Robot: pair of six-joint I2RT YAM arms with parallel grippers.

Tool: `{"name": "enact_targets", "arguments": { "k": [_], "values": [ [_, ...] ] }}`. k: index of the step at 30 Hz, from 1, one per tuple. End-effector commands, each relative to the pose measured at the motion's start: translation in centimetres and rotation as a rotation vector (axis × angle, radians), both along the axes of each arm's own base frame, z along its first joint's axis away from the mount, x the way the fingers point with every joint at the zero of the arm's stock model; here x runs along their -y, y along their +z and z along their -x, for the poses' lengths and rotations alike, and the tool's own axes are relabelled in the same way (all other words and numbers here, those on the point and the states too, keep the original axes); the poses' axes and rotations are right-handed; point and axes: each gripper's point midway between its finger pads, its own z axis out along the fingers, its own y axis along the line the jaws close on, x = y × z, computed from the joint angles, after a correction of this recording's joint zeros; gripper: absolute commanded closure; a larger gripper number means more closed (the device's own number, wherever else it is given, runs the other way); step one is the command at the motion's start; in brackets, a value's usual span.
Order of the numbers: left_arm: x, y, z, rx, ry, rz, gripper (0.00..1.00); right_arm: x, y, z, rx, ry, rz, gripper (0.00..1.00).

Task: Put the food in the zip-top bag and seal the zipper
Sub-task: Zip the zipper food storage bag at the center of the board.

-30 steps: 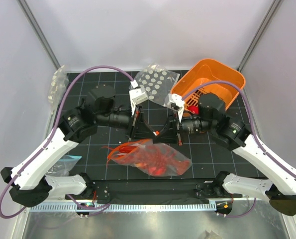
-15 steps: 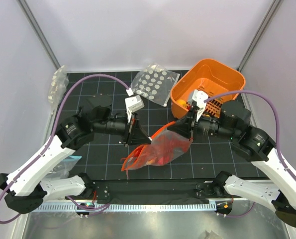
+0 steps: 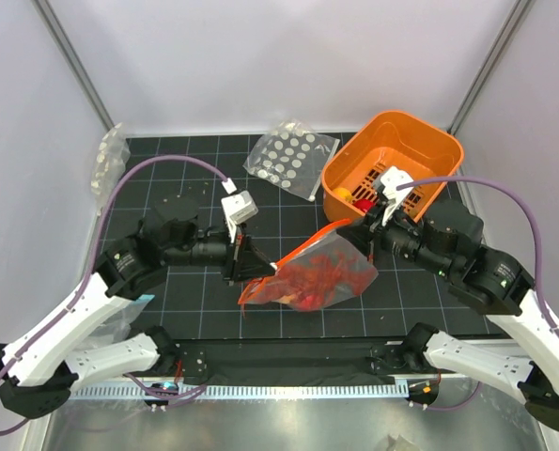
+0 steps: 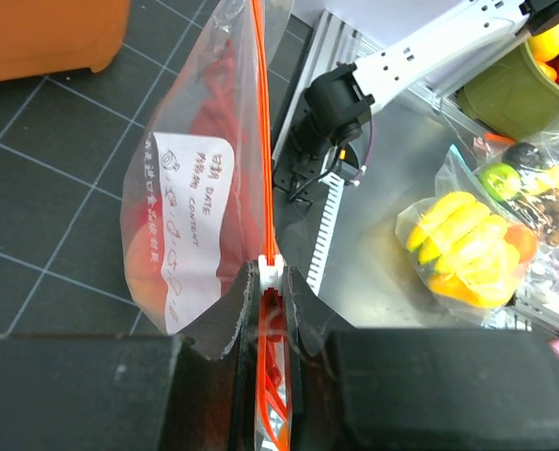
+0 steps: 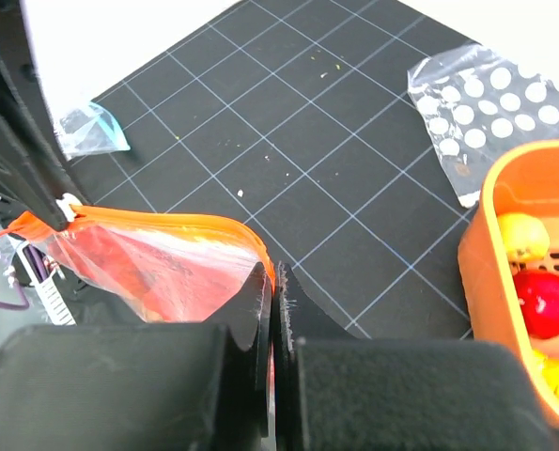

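The clear zip-top bag (image 3: 317,274) hangs stretched between my two grippers, just above the mat. Red toy food (image 3: 309,280) shows inside it. The orange-red zipper (image 3: 305,246) runs along its top edge from one gripper to the other. My left gripper (image 3: 265,269) is shut on the zipper at its white slider (image 4: 271,272). The left wrist view shows the zipper (image 4: 263,141) and the bag's white label (image 4: 190,225). My right gripper (image 3: 343,229) is shut on the zipper's other end, and the right wrist view shows the strip (image 5: 166,224) curving into my gripper (image 5: 274,279).
The orange slotted basket (image 3: 429,139) stands at the back right with round fruit (image 3: 359,197) in it, close behind my right gripper. A clear bag with white discs (image 3: 288,155) lies at the back centre. Another clear bag (image 3: 108,160) lies at the far left edge.
My grippers have drawn apart, left toward the near left, right toward the basket. The bag now stretches between them.
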Motion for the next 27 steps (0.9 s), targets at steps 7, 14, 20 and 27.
{"name": "enact_targets", "arguments": {
  "k": [7,14,20,27],
  "values": [
    [-4.7,-4.2,5.1,-0.166,-0.026,-0.116,1.00,6.8,3.1,-4.2,0.131,-0.420,-0.034,0.99],
    [-6.0,-5.3,5.9,-0.192,0.005,-0.128,1.00,6.0,3.1,-4.1,0.118,-0.397,-0.055,0.99],
    [-5.8,-3.7,3.9,-0.123,0.098,-0.097,0.64,3.5,3.7,-3.1,0.135,-0.246,-0.100,0.99],
    [-3.9,-1.3,-0.2,-0.035,0.209,-0.067,0.19,0.6,4.5,-0.9,0.157,-0.031,-0.131,0.99]
  ]
}}
